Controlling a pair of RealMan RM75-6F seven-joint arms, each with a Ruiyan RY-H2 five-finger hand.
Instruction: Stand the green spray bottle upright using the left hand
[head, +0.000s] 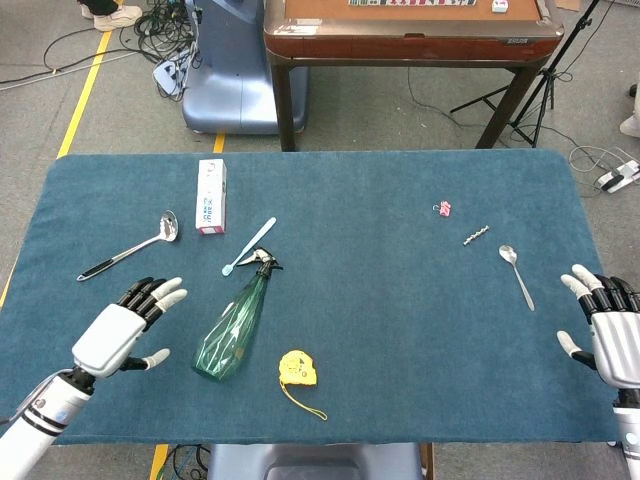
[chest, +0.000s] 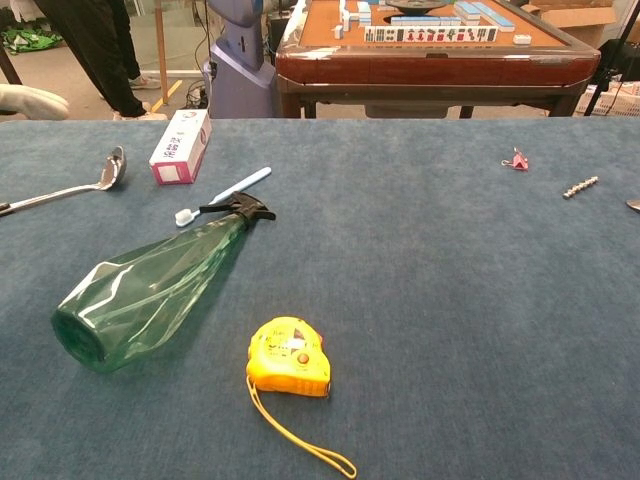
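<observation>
The green spray bottle (head: 232, 329) lies on its side on the blue table, black nozzle pointing away from me and its base toward the front edge. It shows large in the chest view (chest: 150, 287). My left hand (head: 122, 327) hovers open just left of the bottle, fingers spread, not touching it. At the table's right edge my right hand (head: 610, 329) is open with nothing in it. In the chest view a pale fingertip (chest: 30, 100) shows at the left edge.
A yellow tape measure (head: 298, 368) lies right of the bottle's base. A toothbrush (head: 249, 246) sits by the nozzle, with a ladle (head: 128, 246) and a small box (head: 211, 195) beyond. A spoon (head: 517, 274), screw (head: 476, 235) and pink clip (head: 443, 208) lie at right.
</observation>
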